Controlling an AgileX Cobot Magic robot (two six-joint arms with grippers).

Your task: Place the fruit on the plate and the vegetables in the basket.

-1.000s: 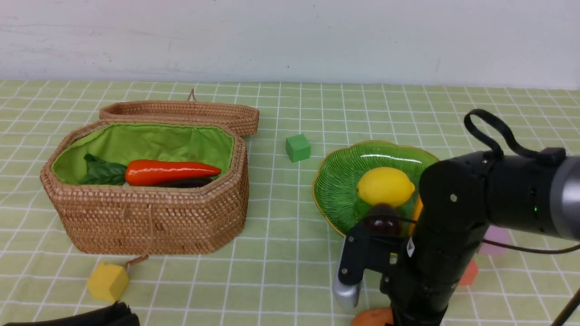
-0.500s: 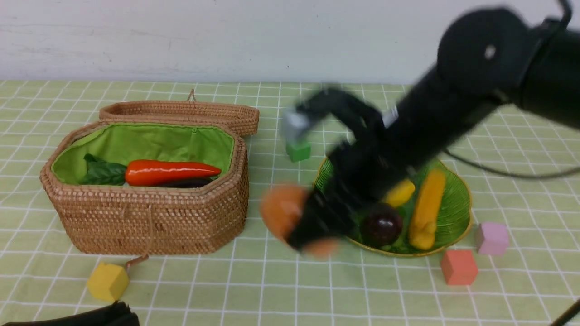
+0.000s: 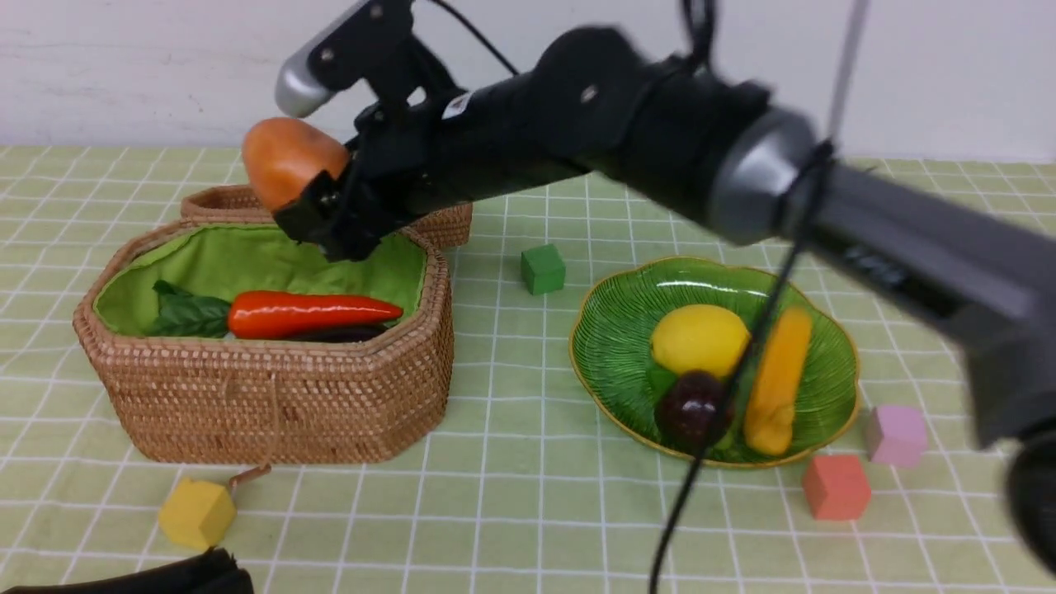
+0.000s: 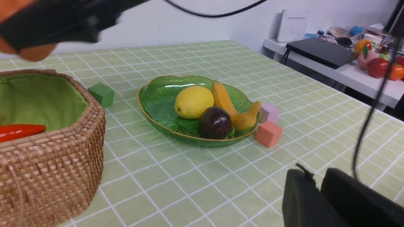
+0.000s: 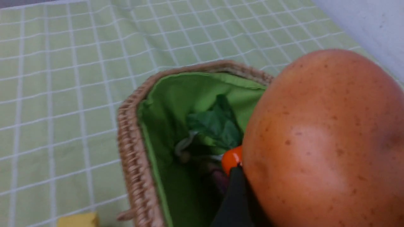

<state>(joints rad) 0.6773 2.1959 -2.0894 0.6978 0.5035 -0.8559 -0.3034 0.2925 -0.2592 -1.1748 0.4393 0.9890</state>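
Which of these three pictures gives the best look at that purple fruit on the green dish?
The left wrist view: the mangosteen sits whole and unobstructed at the plate's edge. In the front view a dangling black cable crosses the fruit. The right wrist view shows only the potato and the basket.

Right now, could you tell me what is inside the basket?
Inside the basket lie a green leafy vegetable, a red chili pepper and, under it, a dark eggplant, mostly covered. The basket's floor is hidden. The potato is above it in the right gripper.
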